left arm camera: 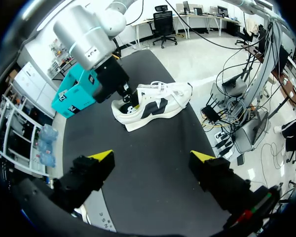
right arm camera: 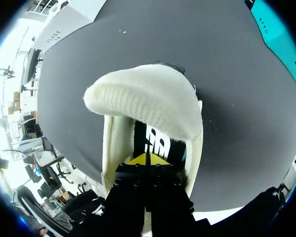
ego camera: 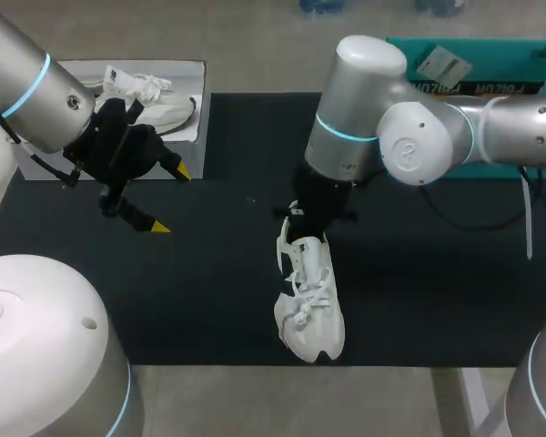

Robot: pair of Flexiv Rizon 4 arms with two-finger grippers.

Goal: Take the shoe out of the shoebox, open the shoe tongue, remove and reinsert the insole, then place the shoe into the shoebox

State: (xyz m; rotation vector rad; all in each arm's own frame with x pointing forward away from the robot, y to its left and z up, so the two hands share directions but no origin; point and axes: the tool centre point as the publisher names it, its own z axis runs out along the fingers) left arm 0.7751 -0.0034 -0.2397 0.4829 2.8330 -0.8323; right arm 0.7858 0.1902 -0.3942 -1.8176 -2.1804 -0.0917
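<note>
Your right arm point(ego camera: 419, 137) shows a smooth, satin-grey metal casing, and the black mat point(ego camera: 209, 291) is matt. The shoe point(ego camera: 309, 296) is white woven cloth with cord laces, its tongue point(right arm camera: 148, 101) a soft, nubbly knit. The teal shoebox point(ego camera: 528, 56) looks like smooth, faintly glossy card, your left gripper point(left arm camera: 152, 156) like matt black plastic.

black mat point(ego camera: 227, 273) on the table point(ego camera: 346, 401), white shoe point(ego camera: 311, 305) on it, teal shoebox point(ego camera: 491, 73) at far right

White lettering marks the teal shoebox point(left arm camera: 71, 94), a dark logo the shoe point(left arm camera: 153, 103).
</note>
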